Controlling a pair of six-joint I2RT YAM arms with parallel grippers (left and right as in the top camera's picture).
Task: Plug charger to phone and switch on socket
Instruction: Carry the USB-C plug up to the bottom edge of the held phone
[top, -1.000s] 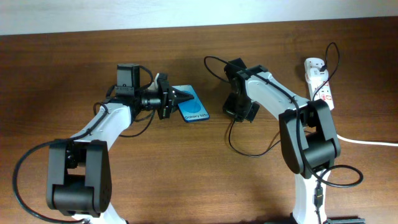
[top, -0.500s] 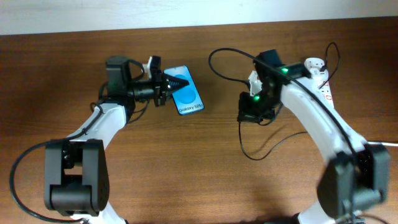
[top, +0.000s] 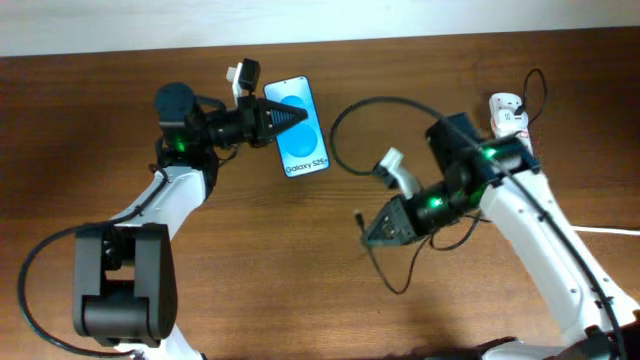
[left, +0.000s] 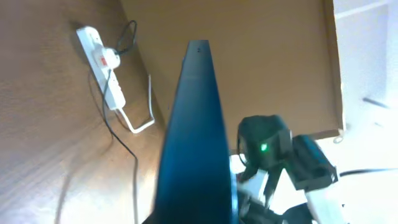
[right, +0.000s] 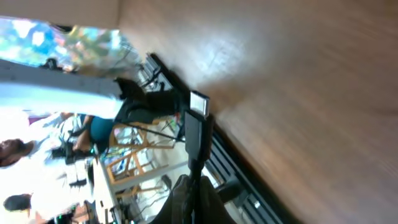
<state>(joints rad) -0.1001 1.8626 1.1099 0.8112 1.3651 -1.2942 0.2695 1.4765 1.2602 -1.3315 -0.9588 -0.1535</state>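
Observation:
My left gripper (top: 282, 118) is shut on the phone (top: 298, 126), holding it lifted above the table with its blue screen up; in the left wrist view the phone's dark edge (left: 194, 137) fills the middle. My right gripper (top: 372, 233) is shut on the charger's plug end (top: 361, 218), raised over the table's middle, apart from the phone. In the right wrist view the plug tip (right: 198, 109) sticks out past my closed fingers (right: 198, 186). The black charger cable (top: 345, 105) loops back to the socket (top: 512, 128) at the far right.
The socket's thick white cord (top: 590, 229) runs off the right edge. In the left wrist view the socket (left: 102, 68) lies far off with the cable hanging from it. The table's back edge meets a pale wall (top: 320, 20).
My left gripper has lifted the phone up and toward the back. My right gripper has risen with the plug end, turning as it moved.

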